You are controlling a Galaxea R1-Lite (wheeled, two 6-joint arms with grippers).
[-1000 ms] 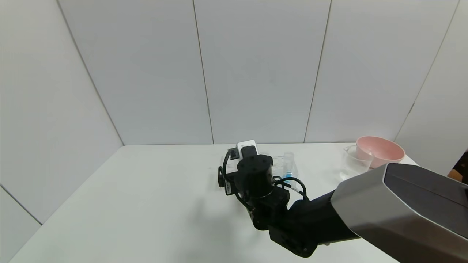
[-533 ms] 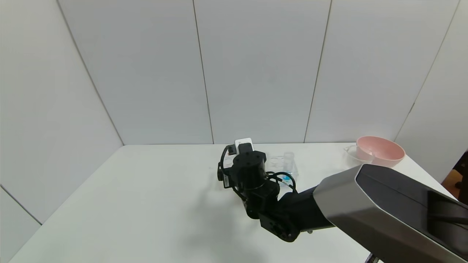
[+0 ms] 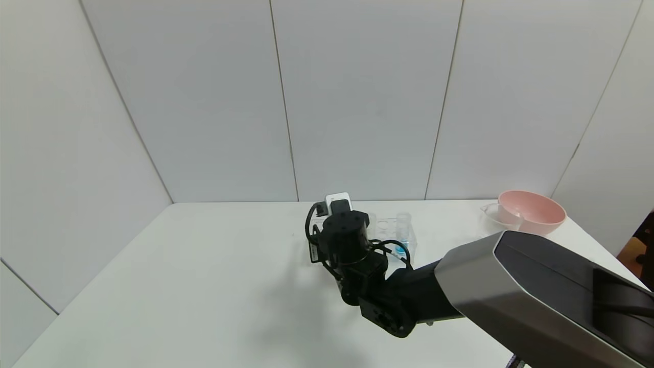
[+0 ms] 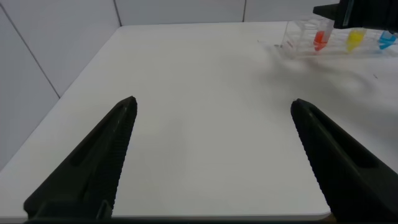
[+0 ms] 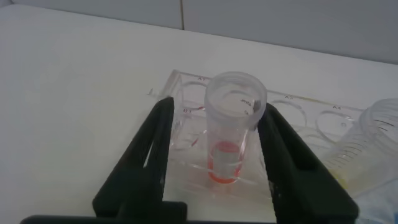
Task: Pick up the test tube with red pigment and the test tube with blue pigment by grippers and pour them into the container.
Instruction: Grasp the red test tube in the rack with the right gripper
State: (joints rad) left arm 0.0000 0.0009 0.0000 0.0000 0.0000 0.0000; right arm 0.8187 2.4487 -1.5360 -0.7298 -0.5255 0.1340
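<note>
The test tube with red pigment (image 5: pixel 233 143) stands upright in a clear rack (image 5: pixel 292 106), with orange-red liquid at its bottom. My right gripper (image 5: pixel 216 106) straddles it, open: one finger (image 5: pixel 273 143) touches the tube's rim and the other stands a little off it. In the head view the right wrist (image 3: pixel 345 232) covers that end of the rack (image 3: pixel 388 227). The test tube with blue pigment (image 3: pixel 403 232) stands at the rack's other end. The container (image 3: pixel 490 212), a clear beaker, sits at the far right, partly behind the arm. My left gripper (image 4: pixel 211 109) hangs open over bare table.
A pink bowl (image 3: pixel 531 210) stands beside the beaker at the back right. A tube with yellow liquid (image 4: pixel 354 40) sits between the red tube (image 4: pixel 320 40) and the blue tube (image 4: pixel 387 40). A white table (image 3: pixel 204 286) stretches to the left, with walls behind.
My right arm has pushed a little forward and left over the rack's left end. Its forearm now hides the lower part of the beaker. The tubes and the bowl have not moved.
</note>
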